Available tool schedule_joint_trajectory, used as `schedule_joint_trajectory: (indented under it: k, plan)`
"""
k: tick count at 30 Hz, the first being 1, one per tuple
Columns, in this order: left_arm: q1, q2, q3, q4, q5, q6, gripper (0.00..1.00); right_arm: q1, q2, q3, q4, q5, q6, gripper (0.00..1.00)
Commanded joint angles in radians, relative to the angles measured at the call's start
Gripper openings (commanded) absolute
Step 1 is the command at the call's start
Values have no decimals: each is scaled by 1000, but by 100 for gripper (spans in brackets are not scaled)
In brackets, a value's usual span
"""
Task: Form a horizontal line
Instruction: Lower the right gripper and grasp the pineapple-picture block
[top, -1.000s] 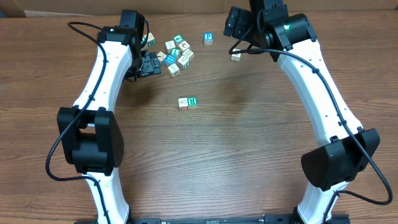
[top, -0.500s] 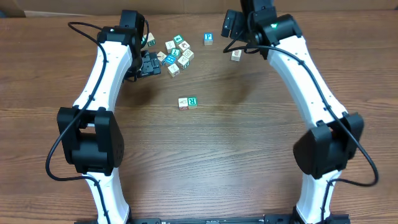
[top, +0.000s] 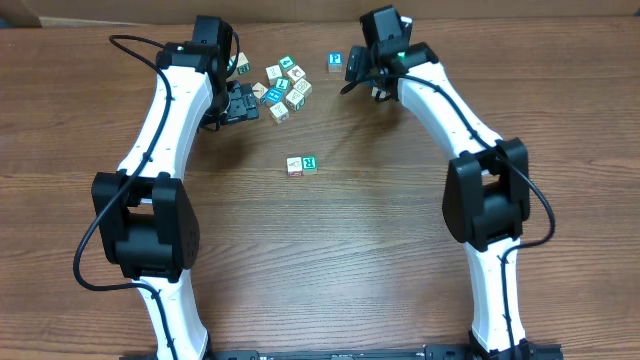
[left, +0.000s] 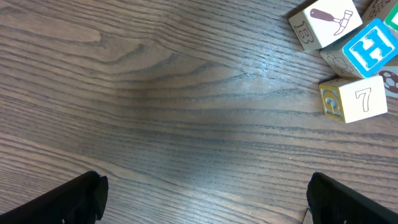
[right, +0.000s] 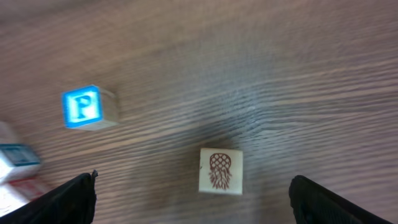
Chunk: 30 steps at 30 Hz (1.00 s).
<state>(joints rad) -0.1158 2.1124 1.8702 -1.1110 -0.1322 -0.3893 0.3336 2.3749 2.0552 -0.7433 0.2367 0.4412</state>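
You can read several markings on the cubes. In the left wrist view, one pale cube (left: 362, 99) carries a "7" on its facing side — its yellow side letter looks like a "G", though it is too skewed to be sure. Beside it, a blue cube (left: 372, 51) shows a white "H", and the hammer cube (left: 324, 22) bears a "B". In the right wrist view, a blue cube (right: 83, 106) shows "P". Overhead, the green cube (top: 310, 163) mid-table reads "R".

Wooden table (top: 330, 260) bears scattered alphabet cubes (top: 282, 86).
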Motion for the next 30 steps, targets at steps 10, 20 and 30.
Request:
schedule_joint_trajectory:
  k: [10, 20, 30]
  plan:
    - [4, -20, 14, 0, -9, 1, 100, -29, 88, 6, 40, 18, -1, 69]
    - [4, -20, 14, 0, -9, 1, 100, -39, 89, -10, 40, 6, -1, 48]
    - [4, -20, 14, 0, -9, 1, 100, -38, 90, -40, 82, 6, 0, 49]
